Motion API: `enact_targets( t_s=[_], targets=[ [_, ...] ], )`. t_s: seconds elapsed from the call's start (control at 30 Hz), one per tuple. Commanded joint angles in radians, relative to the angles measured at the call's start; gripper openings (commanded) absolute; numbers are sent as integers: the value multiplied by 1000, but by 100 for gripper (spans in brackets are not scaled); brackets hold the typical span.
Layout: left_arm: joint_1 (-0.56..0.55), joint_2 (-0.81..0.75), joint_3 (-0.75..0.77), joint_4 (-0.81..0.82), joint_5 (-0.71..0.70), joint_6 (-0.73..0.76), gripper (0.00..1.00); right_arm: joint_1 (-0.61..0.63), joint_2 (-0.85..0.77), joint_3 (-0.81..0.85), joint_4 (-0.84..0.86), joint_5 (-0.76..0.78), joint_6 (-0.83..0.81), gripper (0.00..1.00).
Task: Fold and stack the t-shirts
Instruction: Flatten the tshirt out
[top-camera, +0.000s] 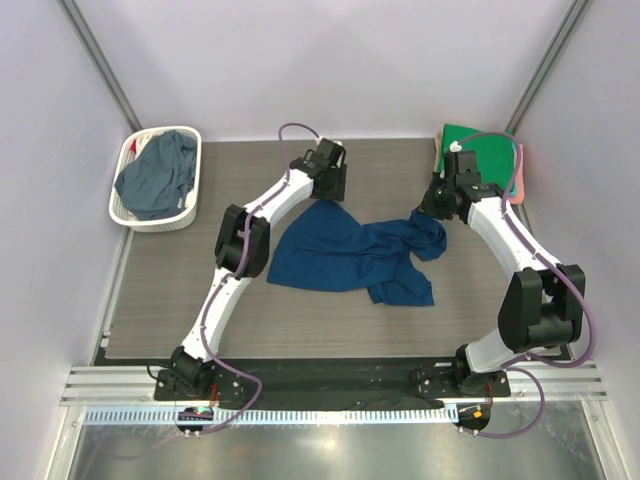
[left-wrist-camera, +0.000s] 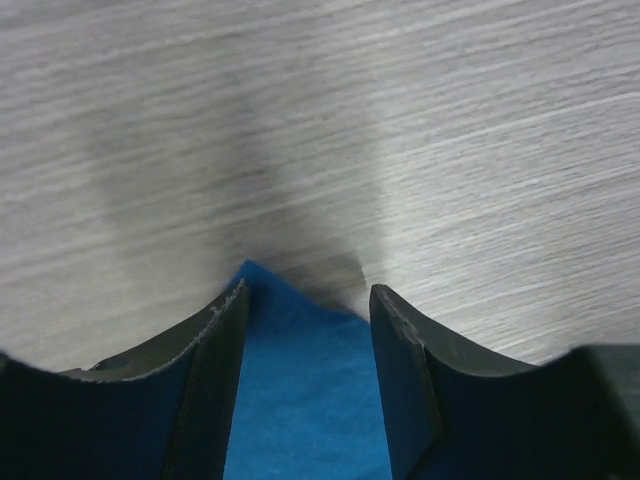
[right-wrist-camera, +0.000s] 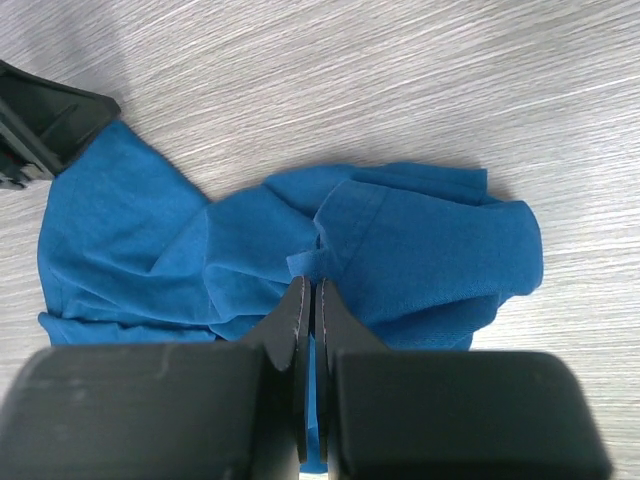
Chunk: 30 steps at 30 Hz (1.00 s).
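Blue shirt (top-camera: 335, 255) lies rumpled at centre of worktop (top-camera: 180, 290). Right jaws shut, pinching its bunched end toward the right edge. Left jaws half open astride its far corner, not clamped.

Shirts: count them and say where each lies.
4: blue shirt mid-table, grey shirt in the basket, green shirt atop a coral shirt at far right; others may be hidden there.
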<state>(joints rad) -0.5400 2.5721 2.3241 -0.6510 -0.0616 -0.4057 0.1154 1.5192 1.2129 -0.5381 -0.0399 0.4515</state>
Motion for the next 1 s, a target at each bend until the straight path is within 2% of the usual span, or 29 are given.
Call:
enact_targets(
  t_s=[0.0, 0.1, 0.2, 0.3, 0.4, 0.43, 0.57, 0.73, 0.8, 0.97],
  targets=[
    [-20, 14, 21, -105, -157, 18, 50, 1, -24, -1, 36, -20, 7, 1],
    [-28, 10, -6, -122, -237, 1, 50, 0, -27, -6, 39, -23, 6, 1],
    [-28, 22, -28, -127, -260, -8, 49, 1, -24, -9, 44, -34, 10, 1],
    [-28, 66, 29, -167, -268, -10, 32, 1, -22, -10, 46, -37, 10, 1],
    [-28, 76, 50, -168, -268, -13, 4, 0, -19, -15, 50, -31, 7, 1],
    [-25, 73, 52, -164, -268, -15, 0, 0, -17, -15, 52, -28, 7, 1],
    [-18, 1, 31, -170, -283, -10, 0, 1, -11, -4, 56, -40, 7, 1],
    [-9, -269, -165, -154, -331, -15, 0, 1, -80, 36, 53, -51, 21, 1],
    [-8, -433, -216, -156, -352, -16, 0, 1, -118, 60, 50, -43, 35, 1],
    [-6, -796, -347, -210, -408, -36, 0, 1, -309, 115, 41, -15, 36, 1]
  ],
)
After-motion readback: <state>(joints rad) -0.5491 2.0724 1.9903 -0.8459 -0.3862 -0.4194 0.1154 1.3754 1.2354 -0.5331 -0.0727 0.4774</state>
